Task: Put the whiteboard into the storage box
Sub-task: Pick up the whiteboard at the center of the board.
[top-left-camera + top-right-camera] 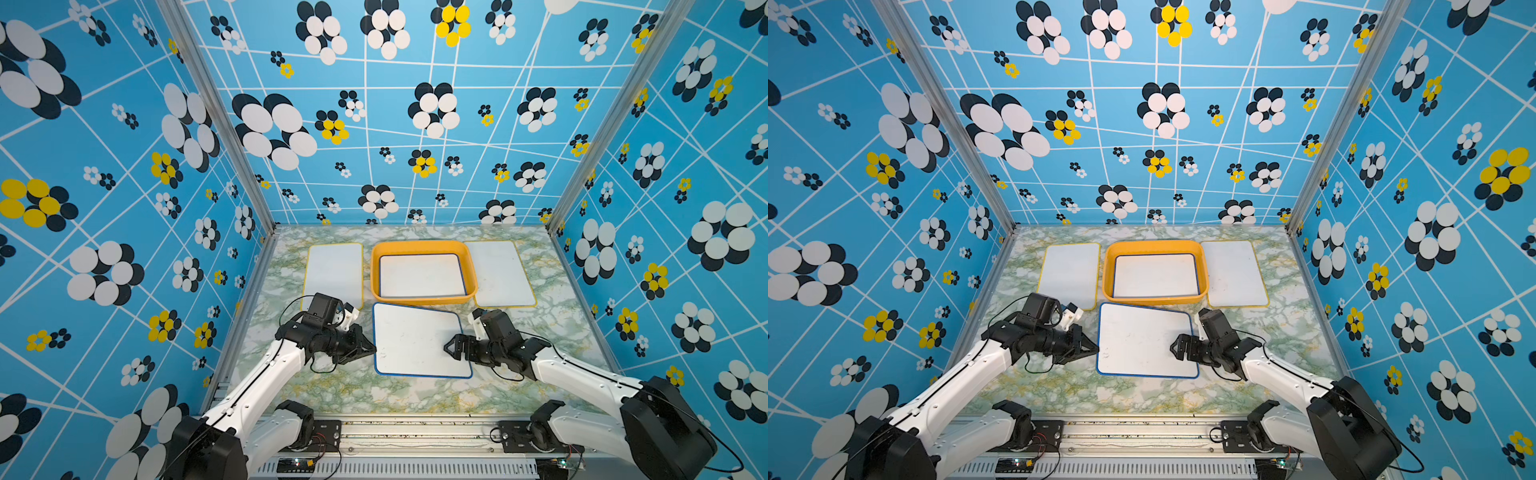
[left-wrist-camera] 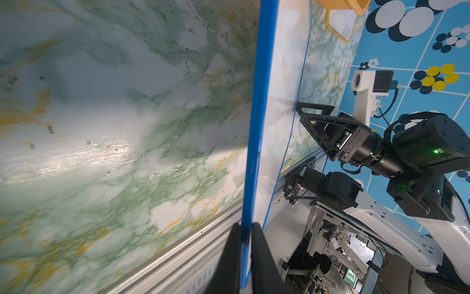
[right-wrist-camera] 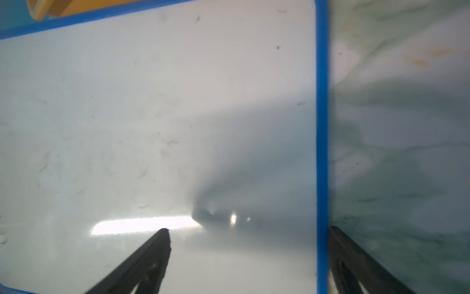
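Observation:
A blue-framed whiteboard [image 1: 419, 340] [image 1: 1144, 338] is tilted with its left edge raised off the marble table just in front of the storage box [image 1: 422, 246] [image 1: 1154, 245], an orange tray. Another blue-framed whiteboard [image 1: 422, 274] lies flat inside the tray. My left gripper [image 1: 373, 352] [image 2: 246, 225] is shut on the near board's left blue edge [image 2: 256, 101]. My right gripper [image 1: 451, 347] [image 3: 248, 229] is open at the board's right side. One of its fingers is over the white face [image 3: 152, 114] and the other is outside the blue edge.
A yellow-framed whiteboard [image 1: 334, 270] lies left of the tray and another [image 1: 500, 272] lies right of it. Patterned blue walls close in the table on three sides. A metal rail [image 1: 415, 428] runs along the front edge.

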`<state>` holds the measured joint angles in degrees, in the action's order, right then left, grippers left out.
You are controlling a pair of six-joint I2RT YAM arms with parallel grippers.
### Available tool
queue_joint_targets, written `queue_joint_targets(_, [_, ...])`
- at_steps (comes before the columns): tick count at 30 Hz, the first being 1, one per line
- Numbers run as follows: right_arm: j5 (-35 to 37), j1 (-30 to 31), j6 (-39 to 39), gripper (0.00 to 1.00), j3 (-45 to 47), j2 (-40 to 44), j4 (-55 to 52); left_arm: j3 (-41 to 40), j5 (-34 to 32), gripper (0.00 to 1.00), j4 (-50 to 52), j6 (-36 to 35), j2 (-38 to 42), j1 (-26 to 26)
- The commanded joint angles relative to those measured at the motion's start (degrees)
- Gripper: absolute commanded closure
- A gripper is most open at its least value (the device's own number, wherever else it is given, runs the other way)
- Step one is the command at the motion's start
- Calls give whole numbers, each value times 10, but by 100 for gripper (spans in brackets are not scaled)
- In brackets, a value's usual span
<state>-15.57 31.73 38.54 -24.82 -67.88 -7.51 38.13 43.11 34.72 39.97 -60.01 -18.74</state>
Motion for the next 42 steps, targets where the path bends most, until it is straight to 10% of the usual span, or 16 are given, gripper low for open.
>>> queue_joint_targets(1, [-37, 16, 13, 2, 45, -38, -139, 11, 83, 82, -33, 4, 6, -6])
queue_joint_targets(42, [-46, 15, 12, 2, 36, -72, -106, 40, 14, 75, -75, 14, -75, -60])
